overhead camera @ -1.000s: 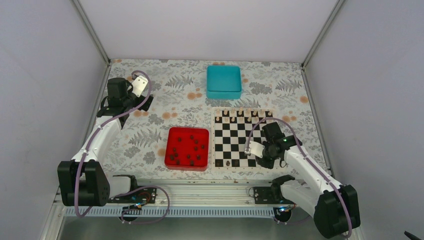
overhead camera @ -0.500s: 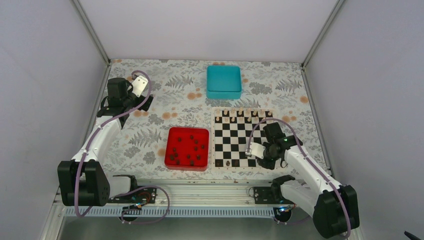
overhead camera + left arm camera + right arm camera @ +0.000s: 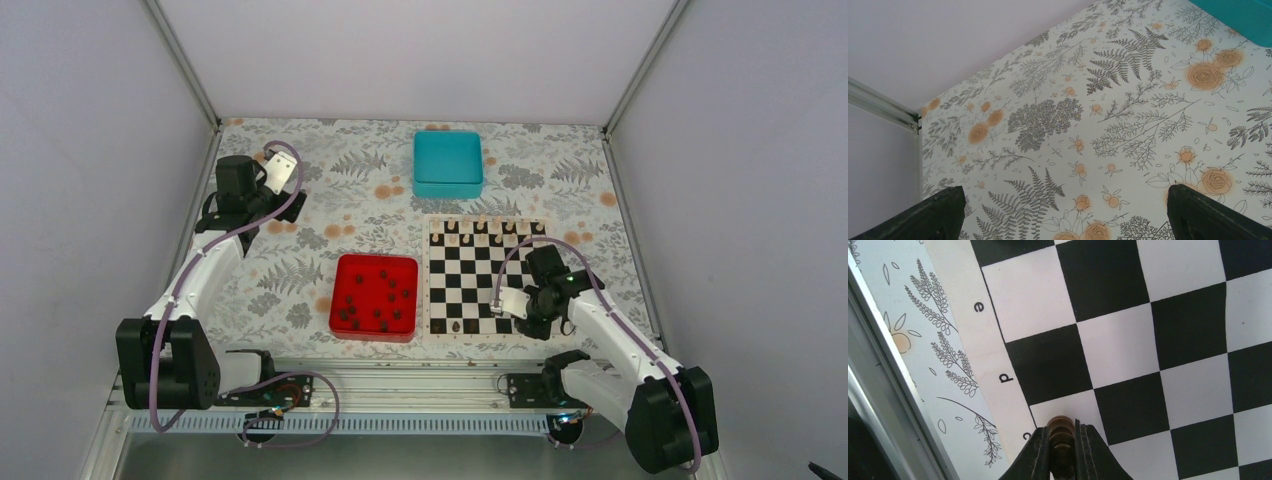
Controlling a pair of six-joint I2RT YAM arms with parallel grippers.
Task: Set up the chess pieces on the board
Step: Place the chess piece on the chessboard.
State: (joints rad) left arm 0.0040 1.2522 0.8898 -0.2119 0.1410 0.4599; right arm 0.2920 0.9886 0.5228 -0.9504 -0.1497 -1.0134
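While the right gripper (image 3: 1063,434) hangs low over the near edge of the board (image 3: 1128,340), its two fingers are pinched narrow around one dark chess piece (image 3: 1060,424). The piece's long axis seems to run along the fingers, pointing down at the squares. In the right wrist view it sits by the white square in the first row, close to the border letters c and d, so the likely target lies straight below it, not off to one side. Whether its base touches the board cannot be told. Three other dark pieces stand side by side on the near row, to the left. Left of the board, the red tray (image 3: 375,258) holds the other dark chess pieces (image 3: 383,273), scattered. Cream pieces (image 3: 481,226) line the board's far edge, and a teal box (image 3: 448,163) sits beyond them. The left gripper (image 3: 1065,200) is spread wide and empty over the flowered cloth at the far left, well apart from the board, so the right arm is the nearer one. Compared with a second ago, the right gripper has barely shifted and the left arm has not moved.
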